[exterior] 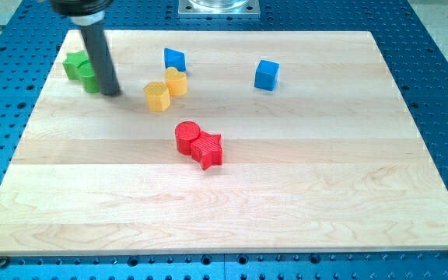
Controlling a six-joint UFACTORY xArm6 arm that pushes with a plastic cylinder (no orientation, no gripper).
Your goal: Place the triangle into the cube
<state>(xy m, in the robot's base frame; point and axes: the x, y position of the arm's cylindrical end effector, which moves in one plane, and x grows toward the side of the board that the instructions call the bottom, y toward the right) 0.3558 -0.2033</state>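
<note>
A blue triangle-like block (175, 59) lies near the view's top, left of centre. A blue cube (267, 75) lies to its right, well apart from it. My tip (112, 92) rests on the board at the upper left, just right of the green blocks (79, 68) and partly hiding them. The tip is left of the blue triangle and far left of the cube. Two yellow blocks (166, 88) sit just below the blue triangle, between it and the tip's level.
A red cylinder (187, 138) and a red star-shaped block (208, 149) touch each other near the board's middle. The wooden board (302, 194) lies on a blue perforated table. A metal mount (218, 7) shows at the view's top.
</note>
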